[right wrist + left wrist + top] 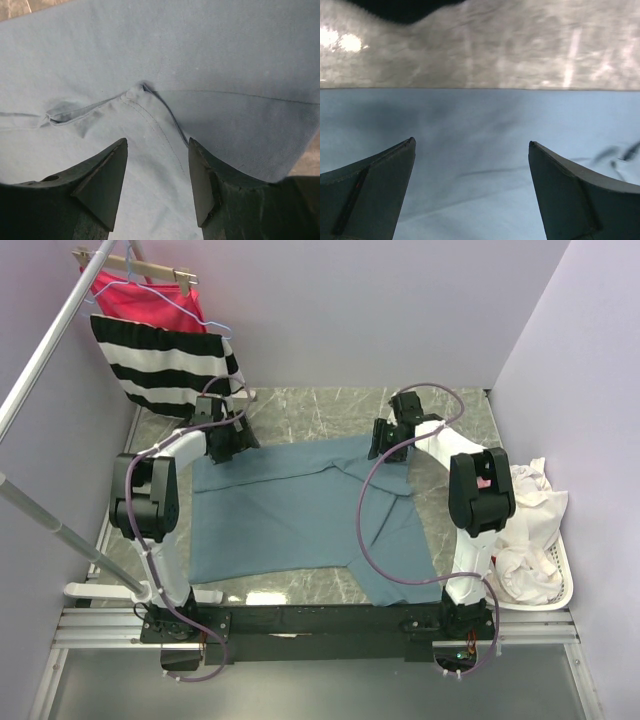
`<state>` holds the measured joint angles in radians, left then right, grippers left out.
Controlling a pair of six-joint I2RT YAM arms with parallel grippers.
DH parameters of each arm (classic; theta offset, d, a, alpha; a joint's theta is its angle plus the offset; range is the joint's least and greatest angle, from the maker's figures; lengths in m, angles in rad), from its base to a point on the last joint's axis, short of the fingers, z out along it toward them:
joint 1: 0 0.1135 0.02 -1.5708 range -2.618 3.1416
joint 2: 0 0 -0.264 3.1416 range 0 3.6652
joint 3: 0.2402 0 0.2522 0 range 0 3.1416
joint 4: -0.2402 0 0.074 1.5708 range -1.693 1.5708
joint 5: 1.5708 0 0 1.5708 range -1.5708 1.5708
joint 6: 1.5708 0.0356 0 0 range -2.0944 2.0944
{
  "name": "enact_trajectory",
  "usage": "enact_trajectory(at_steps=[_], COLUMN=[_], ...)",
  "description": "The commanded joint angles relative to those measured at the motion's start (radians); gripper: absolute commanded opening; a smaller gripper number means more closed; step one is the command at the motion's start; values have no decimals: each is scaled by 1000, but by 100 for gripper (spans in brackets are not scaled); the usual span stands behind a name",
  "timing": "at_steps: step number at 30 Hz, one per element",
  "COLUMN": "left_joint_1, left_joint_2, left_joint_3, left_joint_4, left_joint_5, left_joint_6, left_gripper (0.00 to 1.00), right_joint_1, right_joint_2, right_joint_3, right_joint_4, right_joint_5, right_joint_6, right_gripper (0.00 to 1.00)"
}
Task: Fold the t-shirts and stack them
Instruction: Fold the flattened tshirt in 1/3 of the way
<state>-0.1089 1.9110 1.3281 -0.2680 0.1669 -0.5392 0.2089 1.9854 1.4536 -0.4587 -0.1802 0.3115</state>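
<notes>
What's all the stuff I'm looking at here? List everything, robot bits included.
t-shirt: one, slate blue, spread on the table, rumpled at its right side
striped garment: one, black and white, hanging far left
red-pink garment: one, on a hanger behind the striped one
clothes heap: one, white, in the basket
laundry basket: one, white, at the right wall
table: one, grey marble pattern
rack poles: two, metal, left side
cables: two, purple, along the arms
left gripper: black, open over the shirt's far edge
right gripper: black, open over a shirt seam
</notes>
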Motion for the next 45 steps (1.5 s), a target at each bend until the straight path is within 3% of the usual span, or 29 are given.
enact_trajectory(at_steps=[1,9,17,28,29,30,37,45], left_joint_1=[11,11,11,11,11,11,11,11], left_joint_2=[26,56,80,98,100,100,103,97], left_joint_3=[-6,-49,-35,-21,-20,-20,-23,-24], left_joint_4=[18,6,4,-4,-4,-5,-2,1], left_joint_5=[-10,-101,-90,-72,-72,-72,-67,-69], left_joint_6=[-4,1,4,8,8,8,5,2], left_gripper=[99,100,99,99,99,99,99,99], right_joint_1=[-5,-3,6,26,24,26,27,58], right_joint_2=[26,102,190,207,210,210,191,4], right_joint_3=[36,157,296,234,232,232,218,116], right_joint_4=[-12,-23,-93,-97,-98,-100,-93,-86], right_joint_5=[-11,-80,-100,-136,-140,-143,-147,-111], right_joint_6=[-38,-84,-120,-130,-132,-134,-140,-130], right_gripper=[59,59,58,49,48,36,2,3])
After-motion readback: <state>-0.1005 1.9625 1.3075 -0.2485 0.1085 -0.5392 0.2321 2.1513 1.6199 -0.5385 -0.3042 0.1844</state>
